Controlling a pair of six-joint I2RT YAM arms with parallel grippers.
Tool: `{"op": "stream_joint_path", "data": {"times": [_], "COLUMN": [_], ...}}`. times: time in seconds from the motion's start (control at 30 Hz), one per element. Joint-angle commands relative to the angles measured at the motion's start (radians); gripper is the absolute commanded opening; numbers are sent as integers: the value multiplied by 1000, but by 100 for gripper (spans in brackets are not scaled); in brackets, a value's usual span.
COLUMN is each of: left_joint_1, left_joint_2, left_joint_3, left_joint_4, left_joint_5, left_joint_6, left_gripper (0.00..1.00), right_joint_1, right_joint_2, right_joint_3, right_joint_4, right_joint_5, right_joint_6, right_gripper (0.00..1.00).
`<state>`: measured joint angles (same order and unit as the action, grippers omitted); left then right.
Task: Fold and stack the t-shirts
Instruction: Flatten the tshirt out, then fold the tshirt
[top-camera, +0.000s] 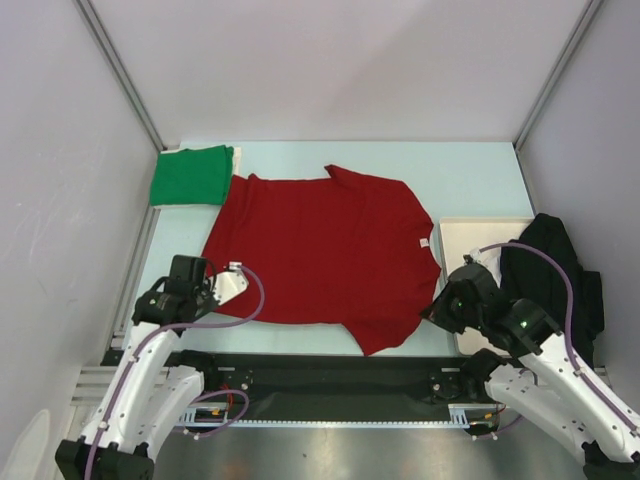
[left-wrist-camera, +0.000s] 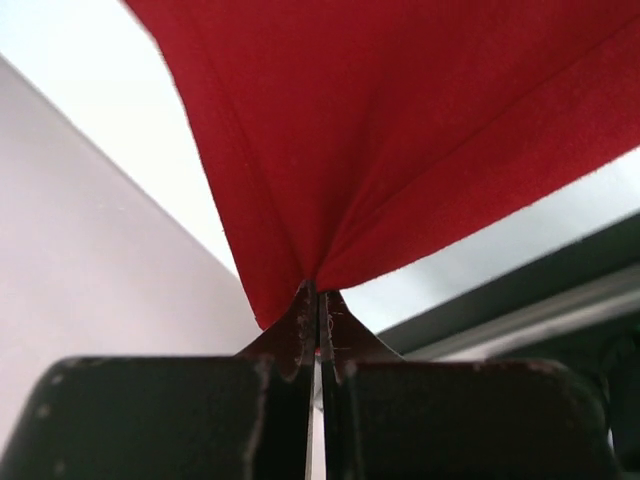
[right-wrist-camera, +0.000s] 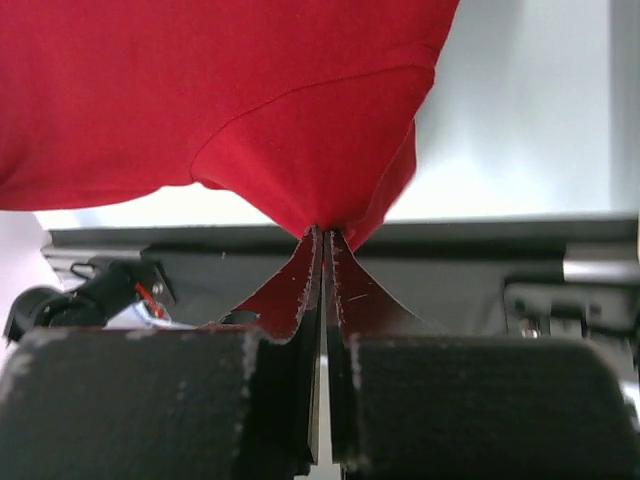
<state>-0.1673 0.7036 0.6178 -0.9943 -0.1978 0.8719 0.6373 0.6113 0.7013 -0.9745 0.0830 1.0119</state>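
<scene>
The deep red t-shirt (top-camera: 320, 250) lies spread flat in the middle of the table, its white neck label (top-camera: 423, 242) toward the right. My left gripper (top-camera: 232, 283) is shut on the shirt's near-left corner. In the left wrist view the red cloth (left-wrist-camera: 400, 140) fans up from the pinched tips of the left gripper (left-wrist-camera: 318, 288). My right gripper (top-camera: 432, 312) is shut on the near-right sleeve. In the right wrist view the sleeve (right-wrist-camera: 310, 160) bunches into the closed tips of the right gripper (right-wrist-camera: 324, 232). The bright green t-shirt (top-camera: 192, 175) sits folded at the back left.
A cream board (top-camera: 470, 240) lies at the right of the table, partly under a black garment (top-camera: 560, 270) heaped at the right edge. Aluminium rails and grey walls enclose the table. A black strip (top-camera: 320, 372) runs along the near edge between the arm bases.
</scene>
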Motion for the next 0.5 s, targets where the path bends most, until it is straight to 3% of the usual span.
{"op": "stream_joint_path", "data": {"times": [0.0, 0.13, 0.2, 0.37, 0.47], "left_joint_1": [11, 11, 11, 11, 21], "left_joint_2": [-26, 12, 56, 243, 374], "left_joint_3": [98, 94, 71, 68, 98], "left_joint_4": [-168, -95, 3, 271, 377], "left_joint_5": [15, 34, 35, 0, -9], "left_joint_6": [-16, -1, 7, 35, 33], "left_gripper": [0, 0, 0, 1, 1], "right_joint_1": [19, 7, -30, -296, -329], "right_joint_2": [-7, 72, 146, 433, 586], "right_joint_3": [58, 95, 124, 148, 196], "right_joint_4": [-173, -94, -24, 222, 298], "right_joint_5": [12, 30, 3, -172, -137], "right_joint_6": [67, -37, -170, -393, -476], "right_gripper": [0, 0, 0, 0, 0]}}
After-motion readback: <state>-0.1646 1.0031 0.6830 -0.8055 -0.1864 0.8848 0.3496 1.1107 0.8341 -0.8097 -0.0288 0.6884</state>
